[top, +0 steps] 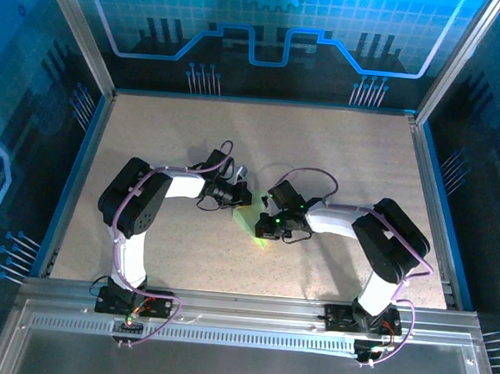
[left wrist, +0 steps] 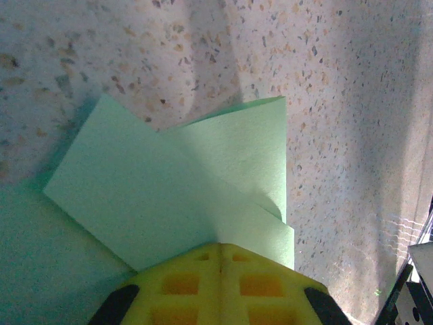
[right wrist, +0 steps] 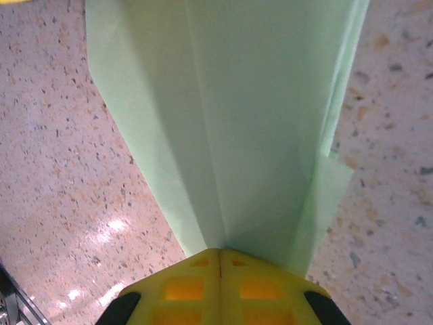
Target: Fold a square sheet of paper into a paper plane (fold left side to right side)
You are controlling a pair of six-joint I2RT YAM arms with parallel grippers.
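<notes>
Left pincer is pressed together, pressing down on the paper's layers. Right pincer is likewise shut, pressing on the paper near its narrow end. The paper sits between the two, mid-worktop.

My read: mid-fold, left side going over to right. To do it well:
- keep one pincer as anchor and swing the other in a low arc
- keep tension light, since a thin sheet tears or slips at the pinch
- line up the edges before pressing the crease

Materials:
- Paper: thin, pale green, matte, unmarked. It has overlapping flaps with straight sharp edges, long creases, and a small flap jutting out at one side.
- Fingertips: yellow, with square recessed pockets.
- Worktop: pale speckled stone look, hard, slightly glossy.
</notes>
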